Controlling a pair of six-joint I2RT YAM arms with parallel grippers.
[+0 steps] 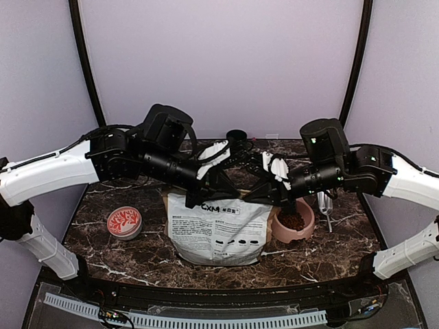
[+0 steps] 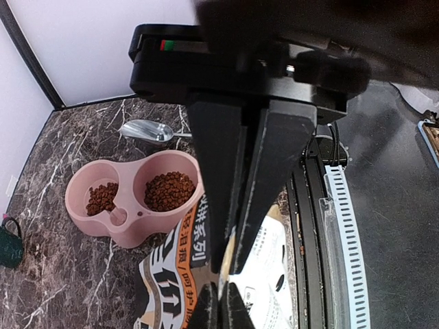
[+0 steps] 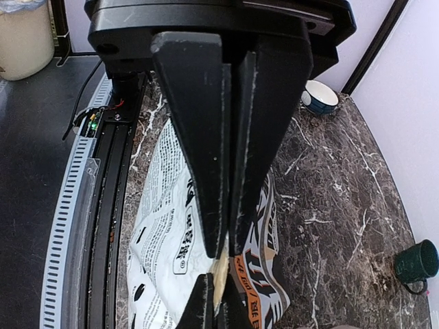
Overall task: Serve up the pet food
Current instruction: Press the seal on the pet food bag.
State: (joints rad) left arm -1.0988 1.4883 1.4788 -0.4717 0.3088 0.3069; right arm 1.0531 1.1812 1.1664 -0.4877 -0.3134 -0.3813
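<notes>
Dark marble-patterned table [image 1: 123,257] carries every item. Two arms are reached inward from either side, forearms nearly level, wrists brought close together over the table's middle. One tan-and-white printed bag [image 1: 219,229] is gripped at its top edge from both sides. The left end effector [image 2: 223,264] and the right end effector [image 3: 223,250] are each clenched on that edge, with paper pinched between the fingers. One pink double bowl [image 2: 130,229] is set just beside the bag, to its right in the top view. The pet food [image 2: 169,190] is held in both compartments, the one nearer the bag being fuller. One metal scoop [image 2: 146,130] is laid at the bowl's far side. One green mug [image 3: 418,262] and one red-patterned dish [image 1: 125,221] are counted.
</notes>
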